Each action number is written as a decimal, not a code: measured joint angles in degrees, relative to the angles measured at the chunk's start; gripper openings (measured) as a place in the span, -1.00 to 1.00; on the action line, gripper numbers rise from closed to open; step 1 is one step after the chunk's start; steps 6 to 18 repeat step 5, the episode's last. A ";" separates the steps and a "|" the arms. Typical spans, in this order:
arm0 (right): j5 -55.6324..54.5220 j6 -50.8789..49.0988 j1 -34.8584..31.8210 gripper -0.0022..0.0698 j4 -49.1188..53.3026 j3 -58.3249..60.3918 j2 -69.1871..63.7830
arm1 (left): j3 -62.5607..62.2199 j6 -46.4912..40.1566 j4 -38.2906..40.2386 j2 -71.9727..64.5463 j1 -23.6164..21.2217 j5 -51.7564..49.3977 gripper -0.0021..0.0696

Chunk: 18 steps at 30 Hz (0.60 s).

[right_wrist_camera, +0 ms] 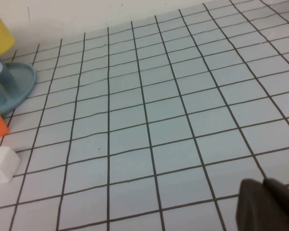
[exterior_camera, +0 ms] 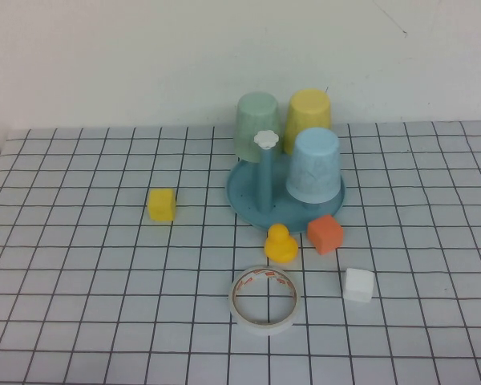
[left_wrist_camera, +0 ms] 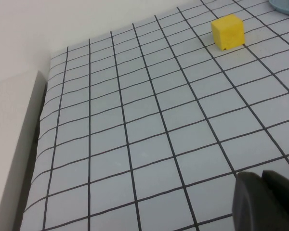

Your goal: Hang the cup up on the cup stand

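Cup stand: blue-teal dish base, set toward the far edge of the gridded tabletop, right of centre; central post topped by a white flower knob.
Cup: yellow, upside down on the stand's far side, lower part hidden behind the light blue cup. Pale green cup inverted beside it, to its left.
Surroundings: yellow duck and orange block just off the base's near rim; white block and tape roll closer to the near edge; yellow cube apart, to the left.
Left gripper: well above the table's left side; only a dark tip shows, cut off by the frame, and it is shut, empty.
Right gripper: over bare grid on the right side; likewise cut off, shut, empty. Neither arm appears in the high view.
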<state>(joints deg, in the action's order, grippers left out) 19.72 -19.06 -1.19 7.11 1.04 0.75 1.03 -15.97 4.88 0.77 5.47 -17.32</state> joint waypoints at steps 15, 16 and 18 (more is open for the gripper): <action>0.00 0.00 0.00 -0.94 0.00 0.00 0.00 | 0.00 0.00 0.00 0.00 0.00 -0.10 -0.95; 0.00 0.00 0.00 -0.94 0.00 0.00 0.00 | 0.00 0.00 0.00 0.00 0.00 -0.10 -0.95; 0.00 0.00 0.00 -0.94 0.00 0.00 0.00 | 0.00 0.00 0.00 0.00 0.00 -0.10 -0.95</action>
